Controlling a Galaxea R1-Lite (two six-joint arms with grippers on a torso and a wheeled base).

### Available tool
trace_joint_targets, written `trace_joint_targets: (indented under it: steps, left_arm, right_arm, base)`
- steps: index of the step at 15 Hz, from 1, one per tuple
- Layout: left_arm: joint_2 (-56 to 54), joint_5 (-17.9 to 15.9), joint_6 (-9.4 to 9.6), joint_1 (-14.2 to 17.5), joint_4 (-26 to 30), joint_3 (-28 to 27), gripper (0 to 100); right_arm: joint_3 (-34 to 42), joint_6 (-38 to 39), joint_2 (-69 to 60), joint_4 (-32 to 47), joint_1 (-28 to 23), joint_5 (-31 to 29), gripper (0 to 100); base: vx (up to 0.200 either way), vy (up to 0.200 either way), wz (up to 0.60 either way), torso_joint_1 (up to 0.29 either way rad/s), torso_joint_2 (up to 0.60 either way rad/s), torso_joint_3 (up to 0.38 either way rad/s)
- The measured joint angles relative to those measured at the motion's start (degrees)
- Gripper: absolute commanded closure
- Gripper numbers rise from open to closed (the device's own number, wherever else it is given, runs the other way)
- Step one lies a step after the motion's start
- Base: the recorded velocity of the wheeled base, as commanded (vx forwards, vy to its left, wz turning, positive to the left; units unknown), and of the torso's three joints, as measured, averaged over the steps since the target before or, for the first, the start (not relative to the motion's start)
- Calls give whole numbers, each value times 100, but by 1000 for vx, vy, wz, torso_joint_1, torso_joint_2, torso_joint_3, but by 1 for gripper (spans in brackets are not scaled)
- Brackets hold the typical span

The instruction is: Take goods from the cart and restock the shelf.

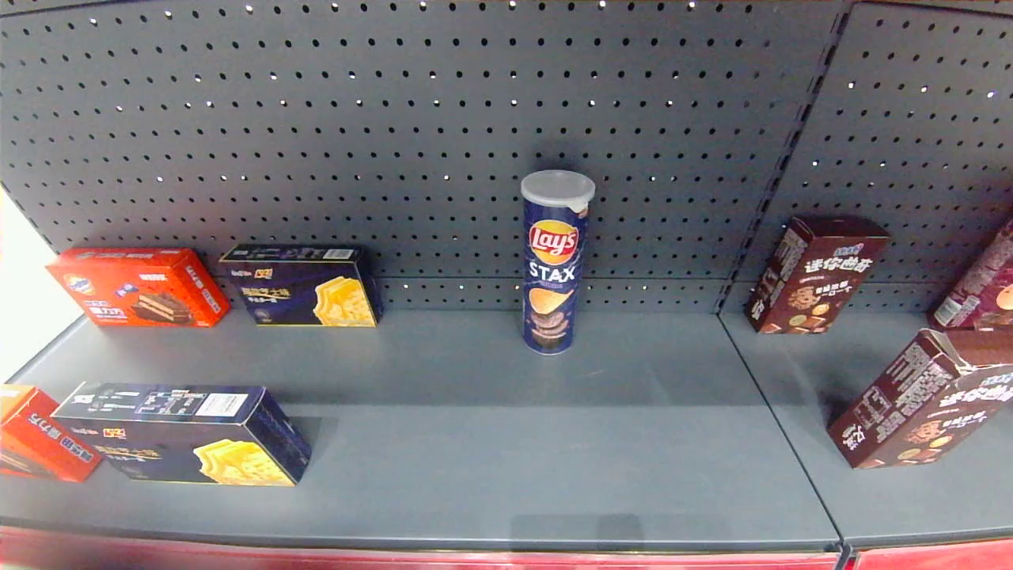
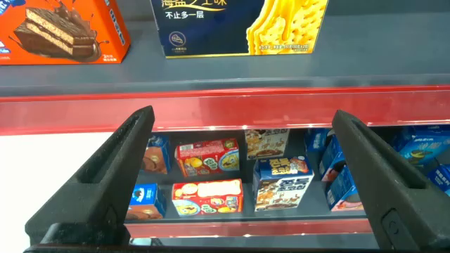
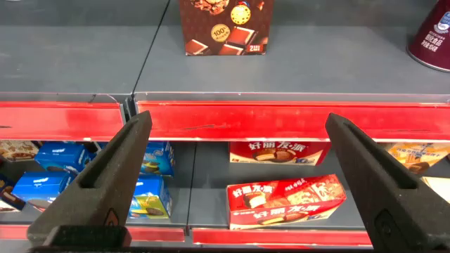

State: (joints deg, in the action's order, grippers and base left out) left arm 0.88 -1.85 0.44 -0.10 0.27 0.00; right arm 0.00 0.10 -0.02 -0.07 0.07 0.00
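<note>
A tall blue chips can (image 1: 556,261) with a clear lid stands upright at the back middle of the grey shelf (image 1: 506,459). My left gripper (image 2: 242,116) is open and empty in front of the shelf's red front strip (image 2: 281,105), just below an orange cake box (image 2: 60,31) and a navy cracker box (image 2: 242,27). My right gripper (image 3: 239,118) is also open and empty, facing the red strip (image 3: 281,119) below a brown chocolate box (image 3: 225,27). A dark can base (image 3: 432,39) stands further along that shelf.
On the shelf's left are a red box (image 1: 138,286), two navy boxes (image 1: 305,285) (image 1: 186,434) and another red box (image 1: 39,431). Brown boxes (image 1: 815,273) (image 1: 926,408) stand on the right section. The lower shelf holds several boxes (image 2: 207,158) (image 3: 285,204).
</note>
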Motion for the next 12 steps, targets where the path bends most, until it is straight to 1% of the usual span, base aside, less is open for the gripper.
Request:
trace_joint_targets:
  steps: [8,12]
  left_arm:
    - [0,0,0,0,0,0,0]
    - [0,-2,0,0,-2,0,0]
  right_arm:
    - [0,0,2,0,-2,0,0]
    - [0,0,2,-2,4,-2,0]
  base:
    - [0,0,0,0,0,0]
    - [0,0,600,0,1,1]
